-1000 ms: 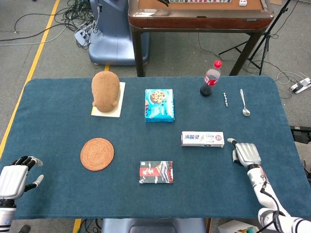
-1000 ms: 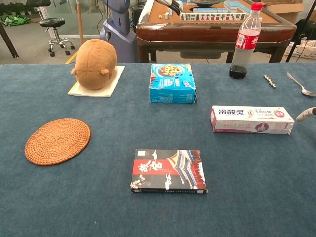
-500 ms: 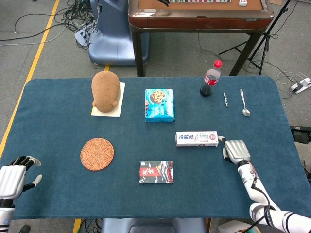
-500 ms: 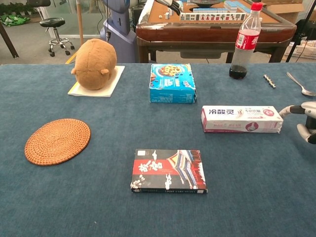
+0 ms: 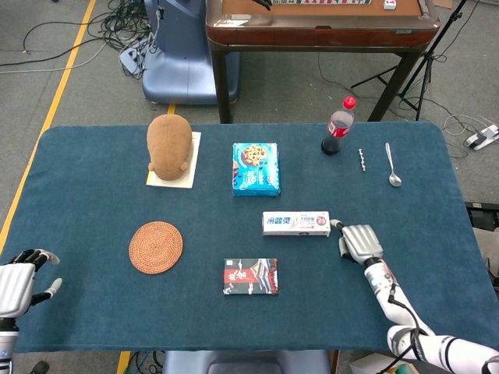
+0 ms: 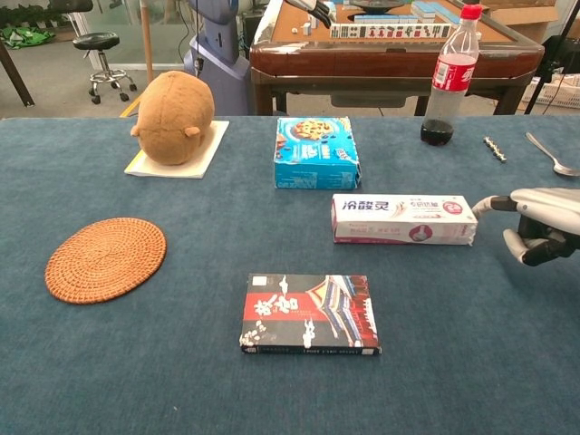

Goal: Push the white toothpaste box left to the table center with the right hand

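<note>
The white toothpaste box point(image 5: 295, 224) point(image 6: 402, 219) lies lengthwise on the blue table, just below the blue cookie box. My right hand point(image 5: 359, 242) point(image 6: 538, 225) is at the box's right end, palm down, with a fingertip touching that end; it holds nothing. My left hand point(image 5: 19, 275) hovers over the table's near left corner, fingers apart and empty, seen only in the head view.
A blue cookie box point(image 5: 256, 168) lies behind the toothpaste box, and a dark card box point(image 5: 250, 276) in front of it. A woven coaster point(image 5: 156, 247), a brown plush on a pad point(image 5: 170, 146), a cola bottle point(image 5: 338, 127) and a spoon point(image 5: 392, 164) are further off.
My right hand has moved left along the table, sliding the toothpaste box left from near the right side to below the cookie box. The left hand barely shifted.
</note>
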`<state>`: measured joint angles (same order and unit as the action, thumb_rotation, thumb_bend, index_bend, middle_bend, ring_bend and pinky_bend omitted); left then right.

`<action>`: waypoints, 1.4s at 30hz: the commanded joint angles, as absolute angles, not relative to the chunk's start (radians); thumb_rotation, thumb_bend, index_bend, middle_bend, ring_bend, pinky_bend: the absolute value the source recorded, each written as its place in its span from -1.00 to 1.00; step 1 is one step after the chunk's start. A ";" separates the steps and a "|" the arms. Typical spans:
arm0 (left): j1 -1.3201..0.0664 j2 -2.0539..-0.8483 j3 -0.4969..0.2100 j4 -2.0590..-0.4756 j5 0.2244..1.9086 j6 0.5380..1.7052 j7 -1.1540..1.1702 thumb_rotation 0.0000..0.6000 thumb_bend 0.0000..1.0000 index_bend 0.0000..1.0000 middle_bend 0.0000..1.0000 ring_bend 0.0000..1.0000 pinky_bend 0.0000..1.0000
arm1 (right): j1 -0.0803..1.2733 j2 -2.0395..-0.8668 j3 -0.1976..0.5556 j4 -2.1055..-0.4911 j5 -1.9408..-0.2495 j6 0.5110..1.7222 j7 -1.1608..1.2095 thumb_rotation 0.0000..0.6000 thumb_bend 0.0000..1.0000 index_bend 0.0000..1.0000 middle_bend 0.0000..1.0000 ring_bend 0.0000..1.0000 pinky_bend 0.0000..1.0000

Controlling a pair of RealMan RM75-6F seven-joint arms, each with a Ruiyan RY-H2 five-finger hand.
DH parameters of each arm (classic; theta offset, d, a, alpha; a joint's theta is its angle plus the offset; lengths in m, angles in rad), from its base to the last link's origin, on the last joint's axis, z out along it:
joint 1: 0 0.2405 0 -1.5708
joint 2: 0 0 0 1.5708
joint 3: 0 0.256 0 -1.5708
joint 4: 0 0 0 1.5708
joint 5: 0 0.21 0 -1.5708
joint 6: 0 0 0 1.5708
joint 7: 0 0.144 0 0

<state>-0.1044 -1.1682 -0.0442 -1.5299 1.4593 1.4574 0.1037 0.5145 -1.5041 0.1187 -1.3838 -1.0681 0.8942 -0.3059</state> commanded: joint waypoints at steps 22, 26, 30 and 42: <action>-0.101 -1.169 -0.058 -1.523 1.430 1.459 0.119 1.00 -0.50 -0.07 -0.15 -0.33 -0.11 | 0.633 -1.618 0.139 -1.376 -1.049 0.842 -0.368 1.00 0.62 -0.57 1.00 1.00 1.00; -0.100 -1.167 -0.058 -1.524 1.429 1.459 0.118 1.00 -0.50 -0.07 -0.14 -0.33 -0.11 | 0.652 -1.641 0.141 -1.364 -1.051 0.834 -0.368 1.00 0.62 -0.57 1.00 1.00 1.00; -0.100 -1.165 -0.056 -1.525 1.431 1.458 0.121 1.00 -0.50 -0.07 -0.15 -0.33 -0.11 | 0.655 -1.644 0.132 -1.367 -1.068 0.848 -0.372 1.00 0.62 -0.57 1.00 1.00 1.00; -0.102 -1.168 -0.053 -1.531 1.432 1.453 0.142 1.00 -0.50 -0.07 -0.14 -0.33 -0.11 | 0.546 -1.386 0.060 -1.595 -1.157 1.028 -0.414 1.00 -0.36 -0.44 0.33 0.46 0.69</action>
<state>-0.1011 -1.1668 -0.0535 -1.5302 1.4312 1.4535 0.1399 0.5859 -1.4543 0.0826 -1.5295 -1.1355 0.9702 -0.3931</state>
